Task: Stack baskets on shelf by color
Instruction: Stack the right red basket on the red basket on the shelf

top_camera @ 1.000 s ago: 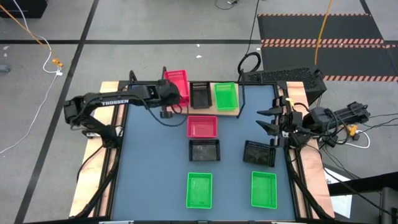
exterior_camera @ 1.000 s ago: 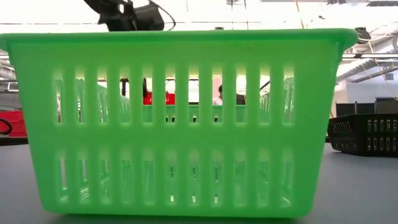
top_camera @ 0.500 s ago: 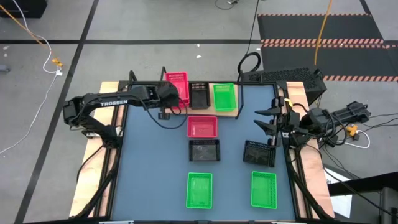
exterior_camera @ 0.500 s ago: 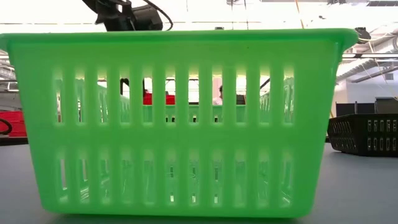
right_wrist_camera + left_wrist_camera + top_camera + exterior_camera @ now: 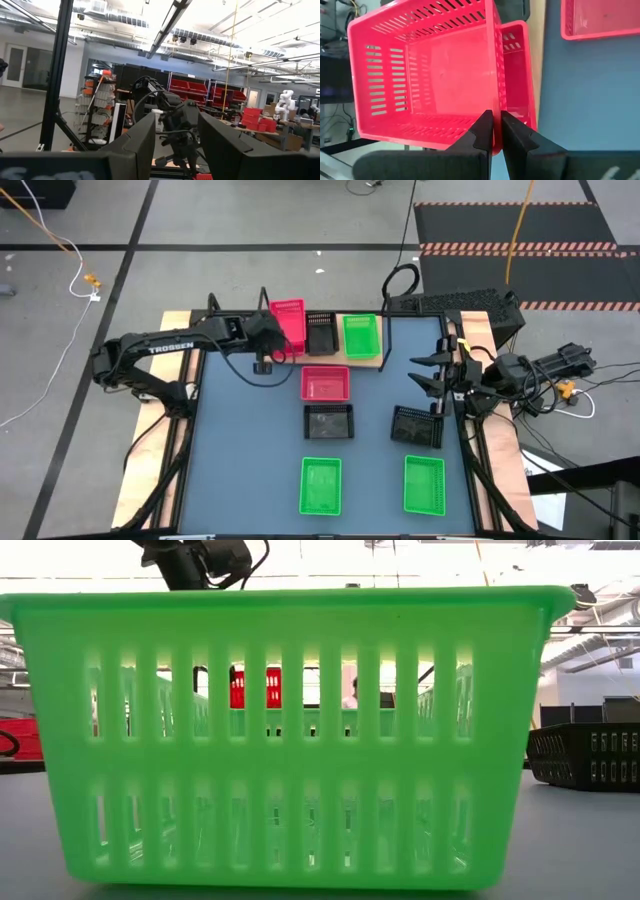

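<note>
We see the left gripper (image 5: 494, 131) pinching the rim of a red basket (image 5: 288, 321), held tilted above a second red one (image 5: 519, 75) at the left end of the shelf (image 5: 368, 360). A black basket (image 5: 322, 332) and a green basket (image 5: 361, 335) sit beside it on the board. On the table (image 5: 375, 450) lie a third red basket (image 5: 325, 383), two black (image 5: 329, 421) (image 5: 417, 425) and two green (image 5: 320, 485) (image 5: 423, 483). The right gripper (image 5: 432, 372) waits at the table's right edge, its fingers (image 5: 137, 142) spread, holding nothing
</note>
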You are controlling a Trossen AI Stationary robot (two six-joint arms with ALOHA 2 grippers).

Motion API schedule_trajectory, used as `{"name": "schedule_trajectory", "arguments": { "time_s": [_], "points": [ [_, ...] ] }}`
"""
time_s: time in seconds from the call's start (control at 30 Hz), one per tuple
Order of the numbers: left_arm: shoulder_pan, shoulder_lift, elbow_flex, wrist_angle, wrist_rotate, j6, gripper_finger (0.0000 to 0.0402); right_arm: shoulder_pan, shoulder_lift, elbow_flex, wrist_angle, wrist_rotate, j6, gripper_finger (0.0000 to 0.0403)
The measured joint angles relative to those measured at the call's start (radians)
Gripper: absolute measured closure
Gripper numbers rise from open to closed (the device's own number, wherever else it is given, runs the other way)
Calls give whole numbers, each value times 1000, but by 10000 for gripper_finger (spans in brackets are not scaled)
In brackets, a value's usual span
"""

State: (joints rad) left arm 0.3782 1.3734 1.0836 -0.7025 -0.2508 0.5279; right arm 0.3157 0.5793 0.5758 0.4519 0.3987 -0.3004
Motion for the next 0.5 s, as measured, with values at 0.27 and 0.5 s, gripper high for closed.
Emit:
{"name": "schedule_trajectory", "arguments": {
  "time_s": [0.27,0.5],
  "points": [
    [1,1,0,-27,0,-45,371,0,0,0,0,-1,0,261],
    [1,1,0,-109,39,-90,371,0,0,0,-8,-2,0,261]
  ]
}}
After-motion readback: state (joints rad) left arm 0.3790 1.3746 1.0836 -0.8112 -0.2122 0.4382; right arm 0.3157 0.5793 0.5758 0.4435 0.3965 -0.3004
